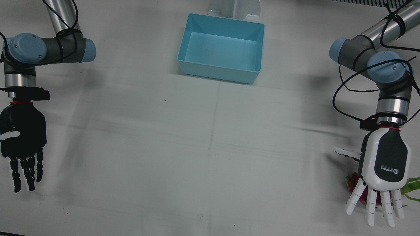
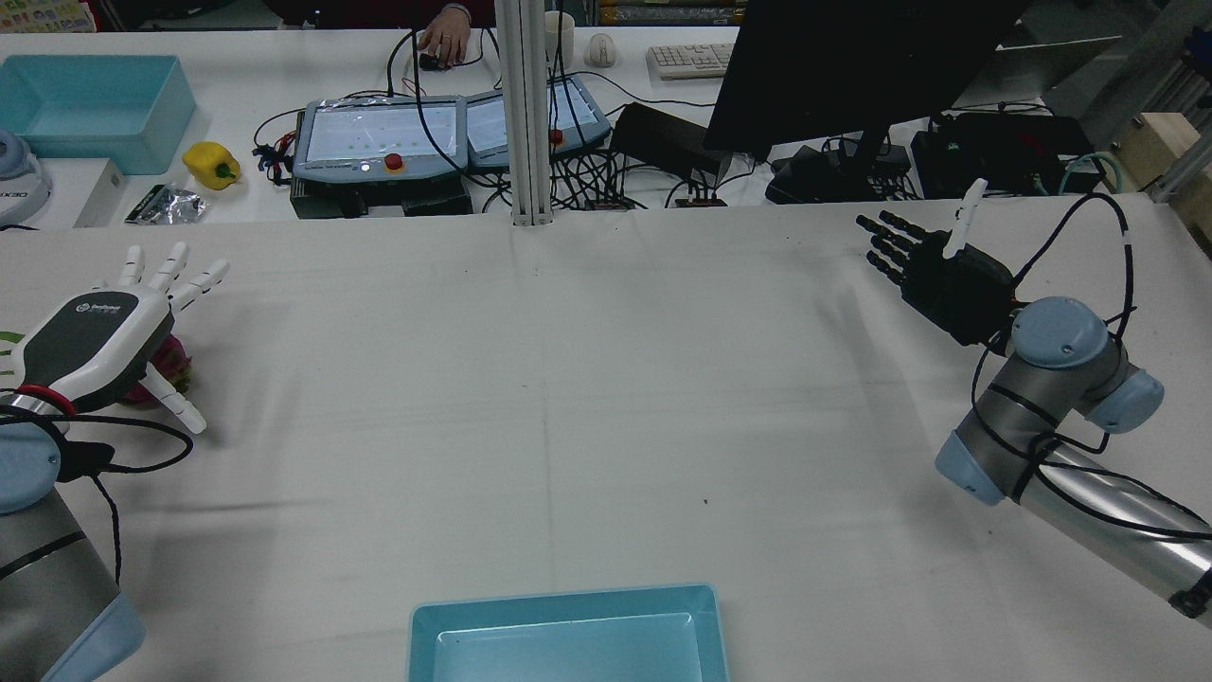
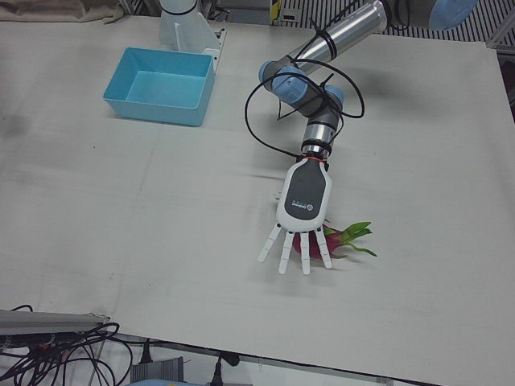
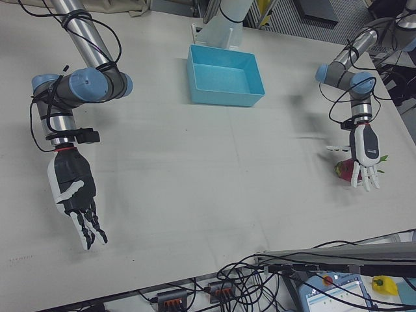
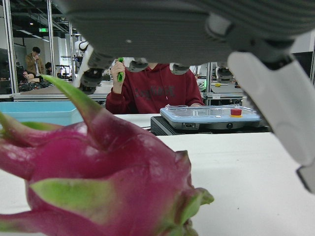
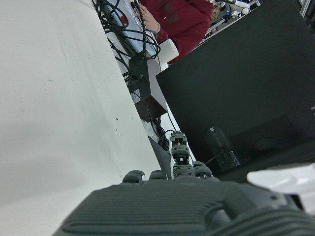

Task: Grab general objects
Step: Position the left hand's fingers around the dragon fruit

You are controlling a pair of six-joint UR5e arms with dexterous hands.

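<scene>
Here the left hand (image 3: 303,201), fingers spread, hovers over the dragon fruit (image 3: 342,238) near the table's (image 3: 161,241) edge (fruit mostly hidden); right hand (image 4: 73,192) splayed, holding nothing, over bare tabletop.

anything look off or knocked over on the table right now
Nothing stands out. The dragon fruit lies on the table under the open left hand, unbroken as far as the views show. The blue bin sits upright and empty. The right hand hangs open over bare table.

White left hand (image 1: 384,167), black right hand (image 1: 22,131), blue-capped silver arms.
</scene>
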